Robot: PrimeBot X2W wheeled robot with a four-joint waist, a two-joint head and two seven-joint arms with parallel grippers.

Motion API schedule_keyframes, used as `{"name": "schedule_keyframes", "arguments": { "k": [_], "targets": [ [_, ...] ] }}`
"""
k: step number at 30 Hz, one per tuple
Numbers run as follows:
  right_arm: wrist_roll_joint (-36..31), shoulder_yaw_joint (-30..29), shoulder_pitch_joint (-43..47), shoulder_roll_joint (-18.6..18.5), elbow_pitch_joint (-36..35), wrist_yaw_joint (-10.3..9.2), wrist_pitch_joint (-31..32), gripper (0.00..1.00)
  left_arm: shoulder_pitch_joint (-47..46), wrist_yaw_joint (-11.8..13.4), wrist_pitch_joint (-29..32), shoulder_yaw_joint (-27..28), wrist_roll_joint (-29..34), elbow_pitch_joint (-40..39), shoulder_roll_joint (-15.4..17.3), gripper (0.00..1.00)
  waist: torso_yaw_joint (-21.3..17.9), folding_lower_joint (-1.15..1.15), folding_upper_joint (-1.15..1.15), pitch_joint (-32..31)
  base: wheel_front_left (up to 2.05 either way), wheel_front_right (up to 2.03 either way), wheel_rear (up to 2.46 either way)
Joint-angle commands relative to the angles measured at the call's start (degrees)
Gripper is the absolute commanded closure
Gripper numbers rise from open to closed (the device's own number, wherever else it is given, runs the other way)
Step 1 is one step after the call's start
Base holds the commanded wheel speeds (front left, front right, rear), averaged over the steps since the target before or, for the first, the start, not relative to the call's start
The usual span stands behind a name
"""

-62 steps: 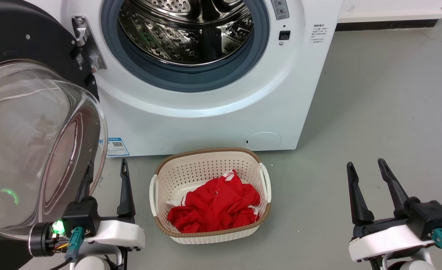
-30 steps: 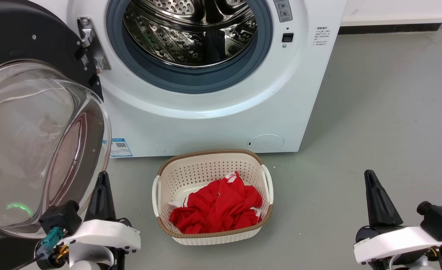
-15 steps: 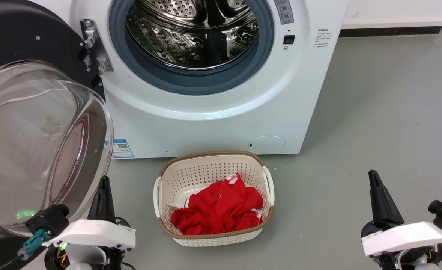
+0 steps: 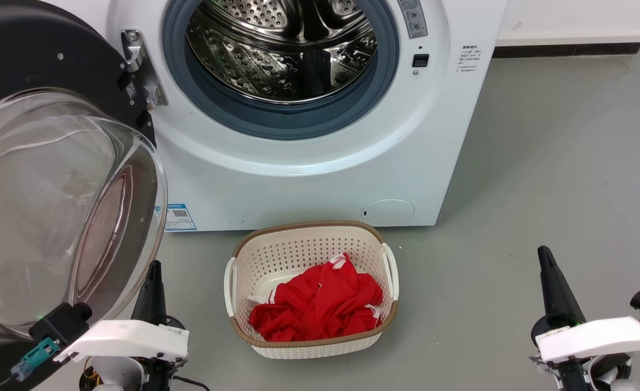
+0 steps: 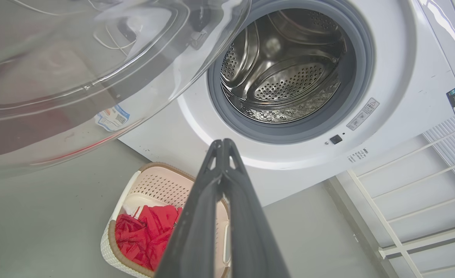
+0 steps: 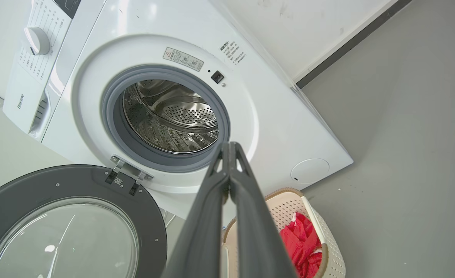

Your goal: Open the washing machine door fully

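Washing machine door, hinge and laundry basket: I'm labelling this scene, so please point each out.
washing machine door (image 6: 77, 181), right wrist view, black rim.
hinge (image 4: 145, 76), head view, metal bracket.
laundry basket (image 4: 309, 247), head view, back inner wall.

Laundry area, indoors. White front-loading washing machine (image 4: 298, 184) on bare grey floor (image 4: 559, 163); laundry basket (image 4: 298, 247) of red clothes (image 4: 314, 301); white wall (image 4: 570, 16), dark skirting (image 4: 564, 50).

Left claw (image 4: 155, 267) and right claw (image 4: 544, 255), spread two seconds ago, are now closed and sit lower in the head view
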Motion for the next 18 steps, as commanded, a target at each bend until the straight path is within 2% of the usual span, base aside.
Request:
{"name": "schedule_keyframes", "arguments": {
  "k": [1,18],
  "targets": [
    [2.4,-0.3,-1.2,-0.5,-0.2,0.00,0.5,1.00,-1.3,-0.4,0.5,0.4,-2.1,-0.4,-0.1,1.00,0.0,0.00,0.00,-0.1,0.00,0.00,0.00],
    [14.4,-1.2,-2.1,-0.6,1.5,0.00,3.0,1.00,-1.5,-2.2,3.5,1.4,-14.1,0.6,-0.4,1.00,0.4,0.00,0.00,-0.6,0.00,0.00,0.00]
  ]
}}
